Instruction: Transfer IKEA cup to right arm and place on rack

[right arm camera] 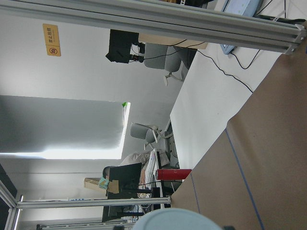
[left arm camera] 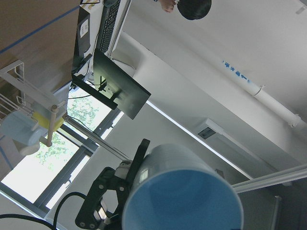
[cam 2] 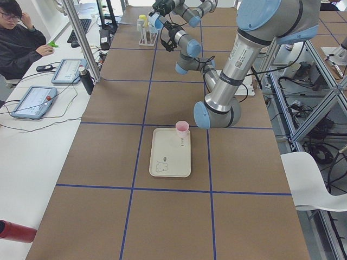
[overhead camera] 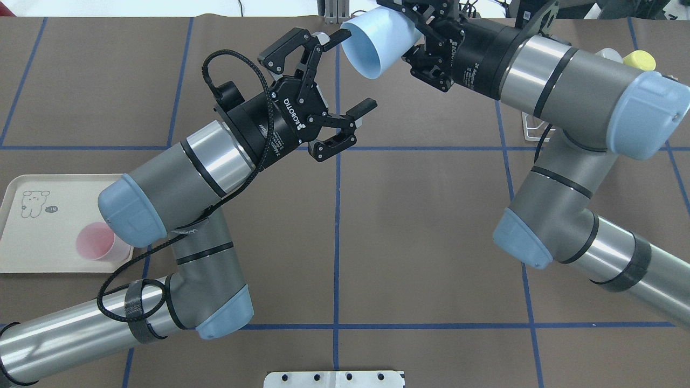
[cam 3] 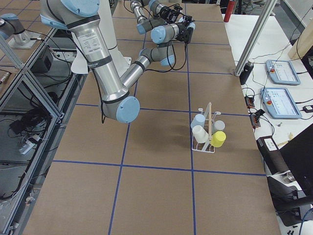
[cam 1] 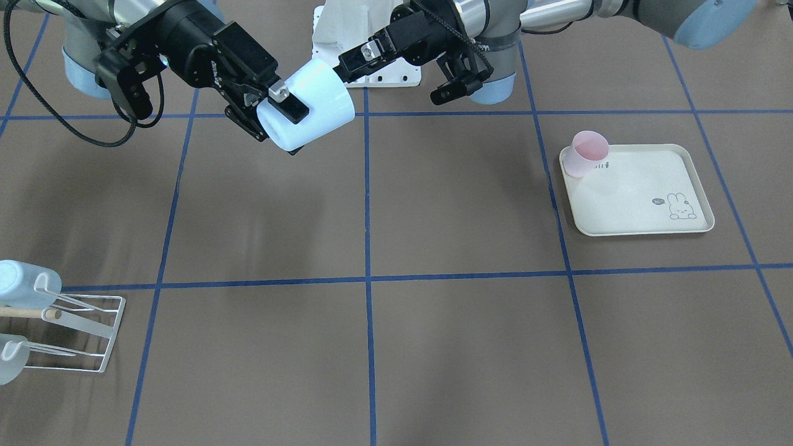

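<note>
Right gripper (cam 1: 282,114) is clamped on our pale-blue plastic IKEA cup (cam 1: 316,99), aloft and well apart from the small white wire rack (cam 1: 74,334), and left gripper (overhead camera: 356,70) stands open, so we judge the hand-over done, with carrying and racking left.

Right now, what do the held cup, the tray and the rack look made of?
Pale-blue cup: likely plastic, opaque, smooth with soft sheen. Rabbit-printed tray: cream, probably plastic or melamine, semi-matte, moulded raised rim. Rack: thin white wire, likely coated metal; the light dowel through it looks wooden, pale tan and matte.
</note>
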{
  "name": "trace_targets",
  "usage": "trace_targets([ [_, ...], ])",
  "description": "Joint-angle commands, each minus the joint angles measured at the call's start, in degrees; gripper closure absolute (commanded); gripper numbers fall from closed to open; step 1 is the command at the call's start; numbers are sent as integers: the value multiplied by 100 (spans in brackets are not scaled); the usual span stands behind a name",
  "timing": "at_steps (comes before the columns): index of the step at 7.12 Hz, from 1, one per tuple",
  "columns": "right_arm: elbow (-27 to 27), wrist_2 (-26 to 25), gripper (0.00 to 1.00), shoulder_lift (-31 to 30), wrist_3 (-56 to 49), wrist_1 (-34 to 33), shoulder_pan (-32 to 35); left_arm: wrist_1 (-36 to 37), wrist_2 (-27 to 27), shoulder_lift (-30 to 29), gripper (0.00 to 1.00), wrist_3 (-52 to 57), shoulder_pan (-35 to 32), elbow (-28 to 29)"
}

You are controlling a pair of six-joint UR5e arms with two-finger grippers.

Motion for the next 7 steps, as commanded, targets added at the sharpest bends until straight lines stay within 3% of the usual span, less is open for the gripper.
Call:
trace_targets([
  [1, -16, 1, 100, -3, 17, -16, 347, 0, -23, 8, 0, 8, -39, 7],
  [3, -120, 36, 100, -64, -114, -42, 758, 35, -58, 8, 0, 121, -135, -2],
  [6, -646, 45, 100, -521, -1763, -103, 1261, 88, -58, 200, 0, 1935, -136, 42],
  [7, -701, 63, 100, -530, -2228, -443, 1410, 357, -67, 210, 0, 2437, -153, 42],
])
